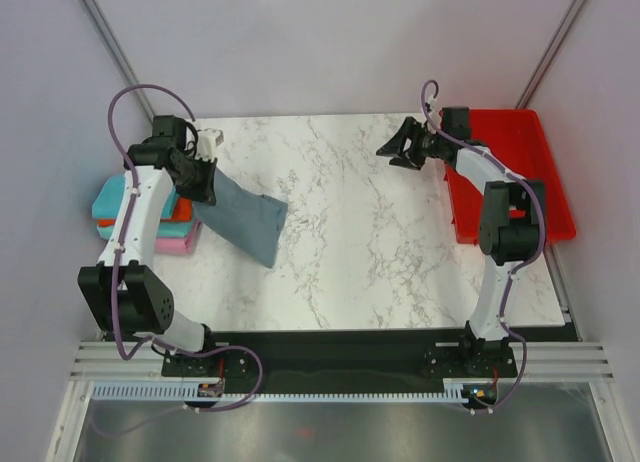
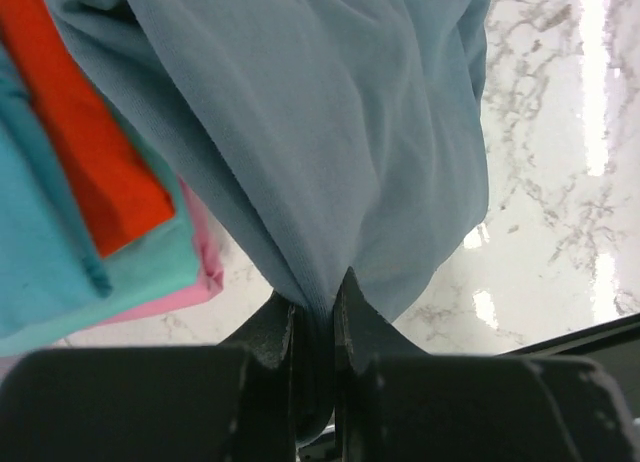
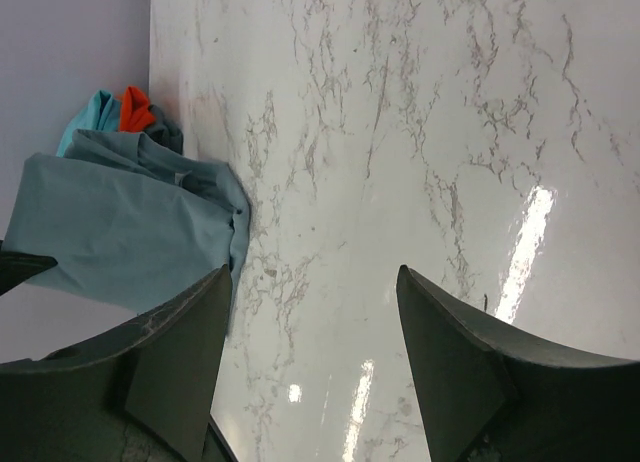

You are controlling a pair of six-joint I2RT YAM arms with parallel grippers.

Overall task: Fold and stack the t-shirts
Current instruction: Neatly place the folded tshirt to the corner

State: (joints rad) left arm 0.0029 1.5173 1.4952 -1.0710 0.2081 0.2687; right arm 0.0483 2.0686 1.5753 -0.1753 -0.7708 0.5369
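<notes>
**Table:** one, rectangular; glossy top in a white marble pattern with grey veins. A black strip runs along its near edge.

**Rails:** silver aluminium profiles span the full width at the near side. A dull grey metallic surface lies below them.

**Walls:** three, plain, pale lilac-grey: back, left, right.

**Corner struts:** two thin metal bars, left and right, set slantwise at the back corners.

**Light:** bright, elongated glare streaks on the table top.

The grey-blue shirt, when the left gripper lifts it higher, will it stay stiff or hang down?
Probably floppy: the grey-blue shirt drapes in folds from the left gripper. Likely light, since a thin pinch of its edge holds it.
</notes>
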